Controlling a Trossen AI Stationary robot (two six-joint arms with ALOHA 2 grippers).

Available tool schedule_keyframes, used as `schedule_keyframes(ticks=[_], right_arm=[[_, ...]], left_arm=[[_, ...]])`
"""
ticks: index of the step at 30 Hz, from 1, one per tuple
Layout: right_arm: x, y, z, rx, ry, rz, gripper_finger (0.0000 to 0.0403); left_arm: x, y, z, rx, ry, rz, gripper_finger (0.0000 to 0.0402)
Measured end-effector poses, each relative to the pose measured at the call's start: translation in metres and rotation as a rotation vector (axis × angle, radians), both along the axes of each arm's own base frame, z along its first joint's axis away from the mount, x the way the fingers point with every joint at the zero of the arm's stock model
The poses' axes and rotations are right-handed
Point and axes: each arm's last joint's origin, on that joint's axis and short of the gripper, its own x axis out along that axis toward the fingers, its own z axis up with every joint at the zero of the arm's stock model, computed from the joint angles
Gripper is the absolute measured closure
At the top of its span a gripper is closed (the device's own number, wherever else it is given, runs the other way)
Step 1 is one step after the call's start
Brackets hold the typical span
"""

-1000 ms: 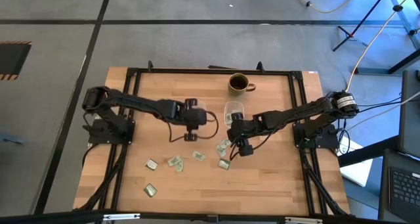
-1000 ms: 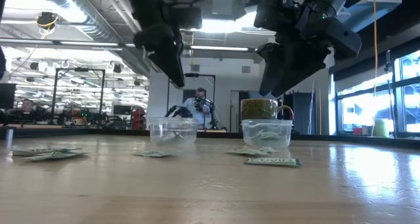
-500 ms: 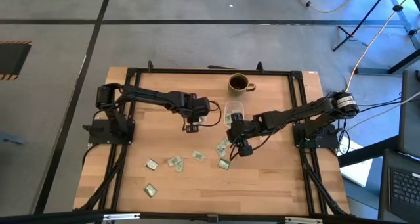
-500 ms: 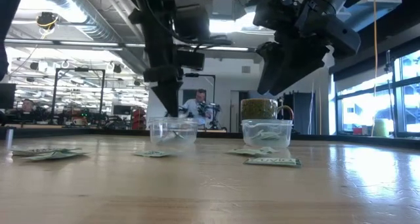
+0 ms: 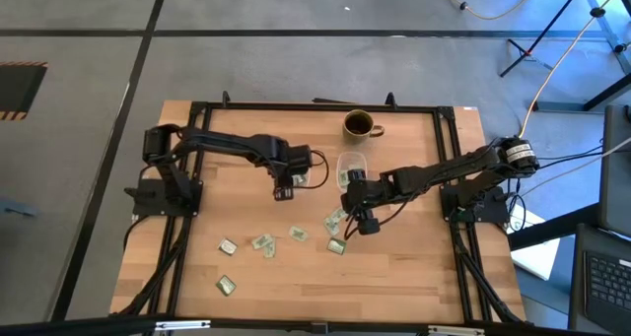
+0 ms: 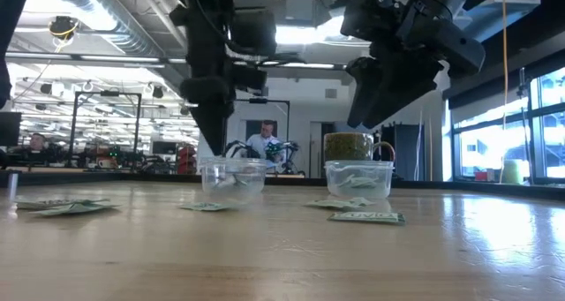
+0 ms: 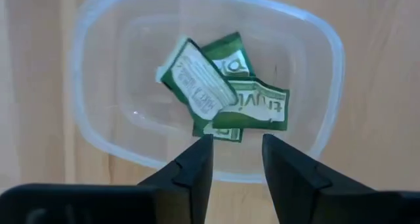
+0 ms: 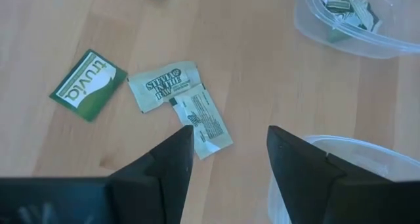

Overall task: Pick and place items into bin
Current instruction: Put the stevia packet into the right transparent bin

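My left gripper (image 7: 237, 159) hangs open, pointing down over a clear bin (image 7: 98, 138) on the table's middle. Nothing is between its fingers. Several pale green and white packets (image 7: 220, 92) lie piled on that bin's floor. From the low view the gripper (image 6: 212, 129) stands just above the bin's rim (image 6: 232, 164). My right gripper (image 8: 230, 152) waits open above the table, with three loose packets (image 8: 164, 84) lying flat on the wood below and ahead of it. More packets (image 5: 262, 243) lie scattered toward the near edge.
A second clear bin (image 5: 352, 167) with packets stands right of the first, and a brown mug (image 5: 360, 126) stands behind it near the far edge. Black frame rails (image 5: 197, 107) run round the table. Bare wood lies at the near right.
My left gripper has come down over the clear bin and tipped from a slant to point almost straight down. My right arm has kept still.
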Motion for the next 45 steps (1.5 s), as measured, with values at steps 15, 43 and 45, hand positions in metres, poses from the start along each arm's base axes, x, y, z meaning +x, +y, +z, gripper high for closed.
schedule_keyframes(ticks=[15,43,45], right_arm=[[0.014,0.002,-0.047,-0.043,0.141,0.036,0.0205],[0.032,0.005,-0.086,0.035,0.150,0.068,0.0254],[0.032,0.005,-0.086,0.039,0.154,0.061,0.0266]], left_arm=[[-0.018,-0.010,0.035,-0.031,-0.337,0.027,0.0290],[-0.026,-0.028,0.024,-0.031,-0.448,-0.024,0.0307],[-0.026,-0.028,0.024,-0.031,-0.448,-0.024,0.0307]])
